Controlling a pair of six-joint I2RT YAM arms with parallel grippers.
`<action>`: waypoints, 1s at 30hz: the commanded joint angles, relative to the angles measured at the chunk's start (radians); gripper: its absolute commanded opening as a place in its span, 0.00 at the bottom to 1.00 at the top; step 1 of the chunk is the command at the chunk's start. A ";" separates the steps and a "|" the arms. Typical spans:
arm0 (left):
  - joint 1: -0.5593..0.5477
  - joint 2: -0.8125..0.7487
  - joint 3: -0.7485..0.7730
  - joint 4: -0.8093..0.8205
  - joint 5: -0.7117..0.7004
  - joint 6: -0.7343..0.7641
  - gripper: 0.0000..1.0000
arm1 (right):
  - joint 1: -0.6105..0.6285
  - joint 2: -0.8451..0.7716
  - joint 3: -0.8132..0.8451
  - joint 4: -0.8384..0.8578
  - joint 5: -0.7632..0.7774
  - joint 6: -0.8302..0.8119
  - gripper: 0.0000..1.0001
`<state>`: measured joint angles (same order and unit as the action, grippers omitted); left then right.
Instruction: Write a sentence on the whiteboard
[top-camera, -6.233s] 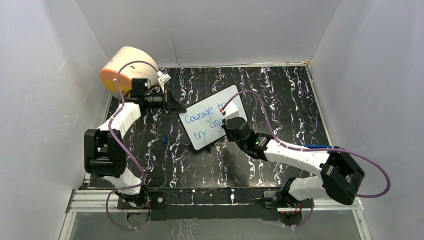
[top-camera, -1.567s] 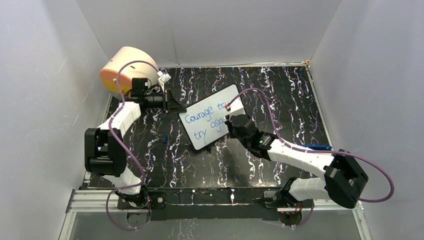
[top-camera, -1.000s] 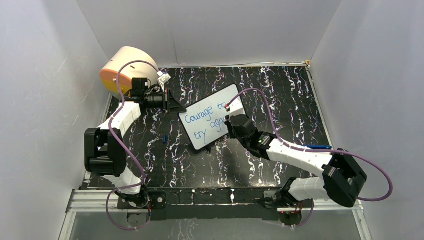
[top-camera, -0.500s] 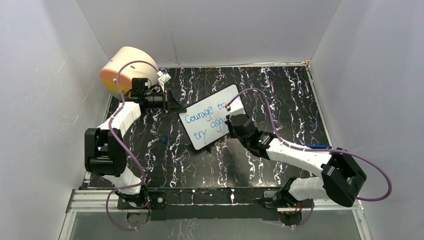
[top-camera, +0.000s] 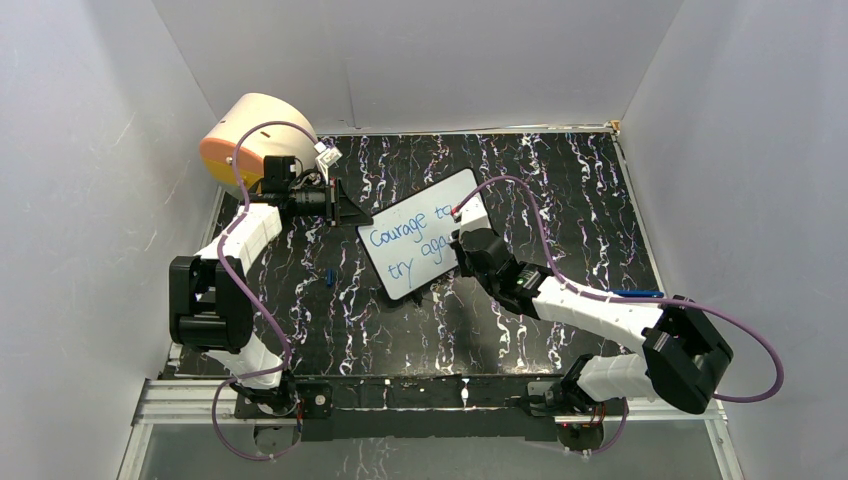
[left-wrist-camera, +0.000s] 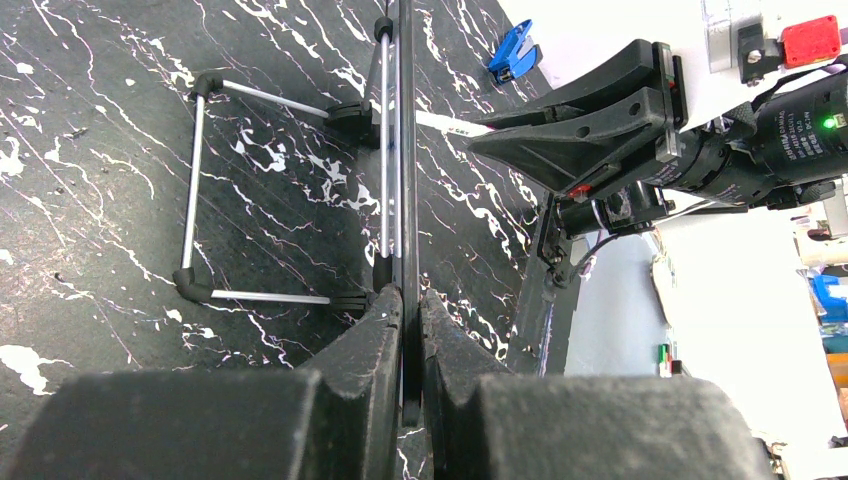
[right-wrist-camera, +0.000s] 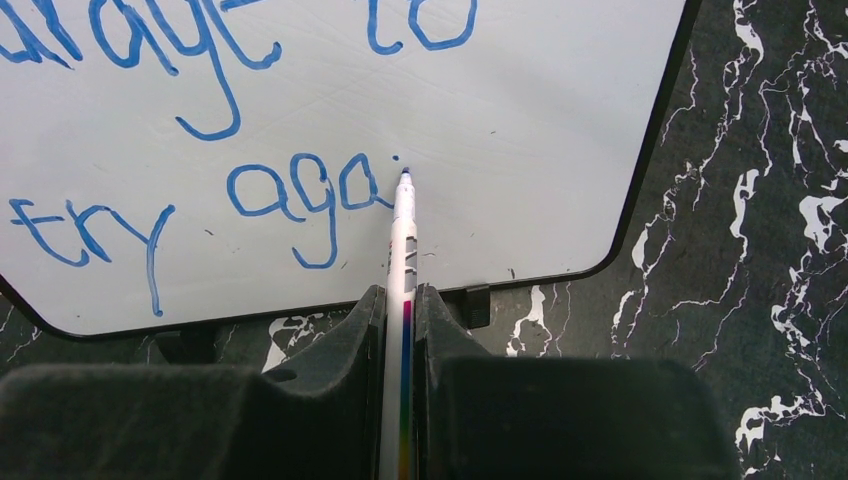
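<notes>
On the table (top-camera: 560, 190), the whiteboard (top-camera: 405, 280) is pinched steady by the left gripper (left-wrist-camera: 403, 296); the marker (right-wrist-camera: 403, 250) is clamped in the right gripper (right-wrist-camera: 400, 296), tip at the unfinished sentence (right-wrist-camera: 250, 190).

Robotics lab test cell. Plain white panel walls (top-camera: 90, 150) close in three sides of a table (top-camera: 560, 190) topped in black, white-veined marble-look material. Two white-and-black robot arms, the left arm (top-camera: 245, 235) and the right arm (top-camera: 600, 310), are bolted side by side to an aluminium rail (top-camera: 180, 398) along the near edge. Purple cables (top-camera: 510, 181) loop from their joints. The lighting is even and shows no household furnishings.
</notes>
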<state>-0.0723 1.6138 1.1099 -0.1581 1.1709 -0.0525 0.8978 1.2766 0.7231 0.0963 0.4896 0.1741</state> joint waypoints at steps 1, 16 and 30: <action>-0.009 0.047 -0.017 -0.058 -0.121 0.048 0.00 | -0.003 -0.001 0.001 -0.013 -0.011 0.019 0.00; -0.009 0.047 -0.018 -0.058 -0.125 0.048 0.00 | -0.005 -0.041 -0.006 -0.042 -0.016 0.031 0.00; -0.009 0.046 -0.019 -0.058 -0.125 0.048 0.00 | -0.022 -0.062 -0.001 0.022 0.018 -0.008 0.00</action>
<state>-0.0723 1.6138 1.1099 -0.1581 1.1709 -0.0525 0.8845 1.2213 0.7216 0.0547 0.4942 0.1802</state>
